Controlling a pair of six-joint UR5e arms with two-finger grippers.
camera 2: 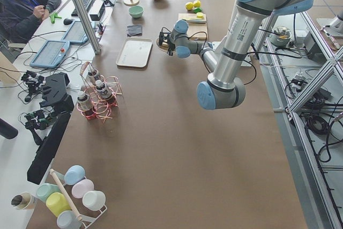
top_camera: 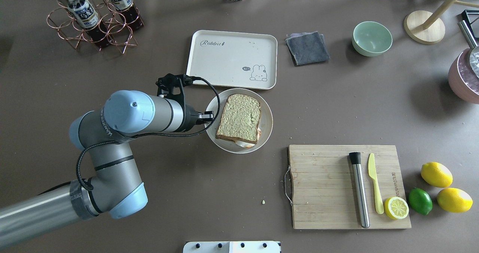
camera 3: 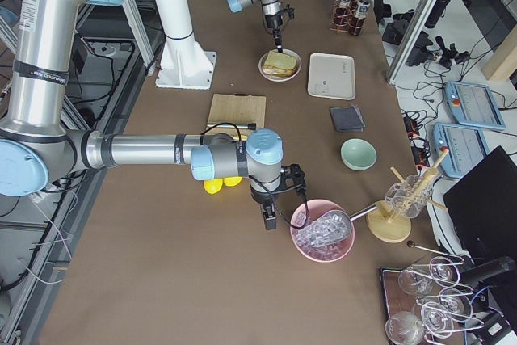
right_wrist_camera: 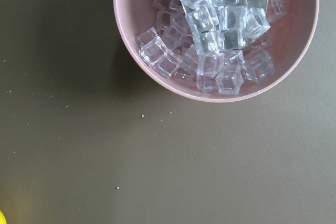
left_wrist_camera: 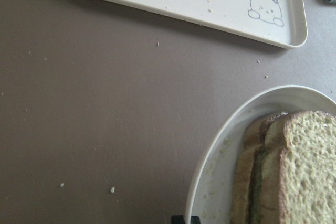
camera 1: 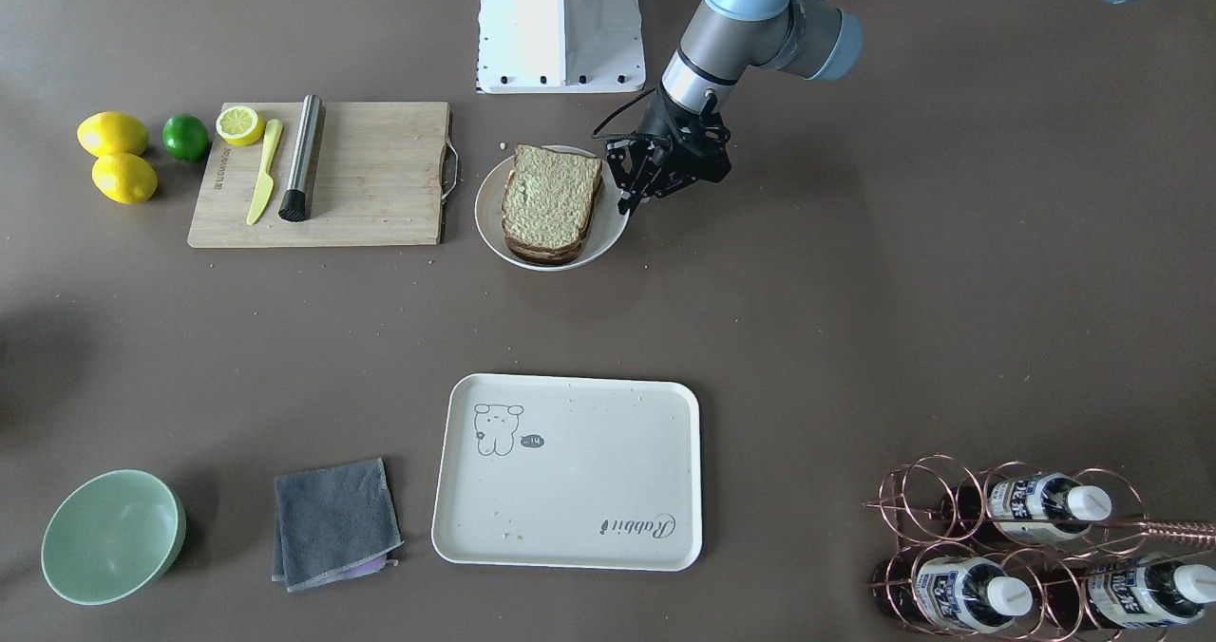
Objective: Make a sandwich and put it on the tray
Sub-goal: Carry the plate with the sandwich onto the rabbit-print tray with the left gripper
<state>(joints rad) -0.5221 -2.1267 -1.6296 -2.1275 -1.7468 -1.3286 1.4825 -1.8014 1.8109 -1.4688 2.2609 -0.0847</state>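
The sandwich lies on a round white plate; a bit of white egg pokes out under the top slice. My left gripper points down at the plate's rim on the robot's left side, jaws together on that rim. In the left wrist view the rim and the sandwich fill the lower right. The cream tray lies bare just beyond the plate, and it also shows in the overhead view. My right gripper hangs beside a pink bowl; I cannot tell its state.
A wooden cutting board holds a metal rod, a yellow knife and a lemon half; two lemons and a lime lie beside it. A grey cloth and a green bowl sit by the tray. A bottle rack stands far left. The pink bowl holds ice cubes.
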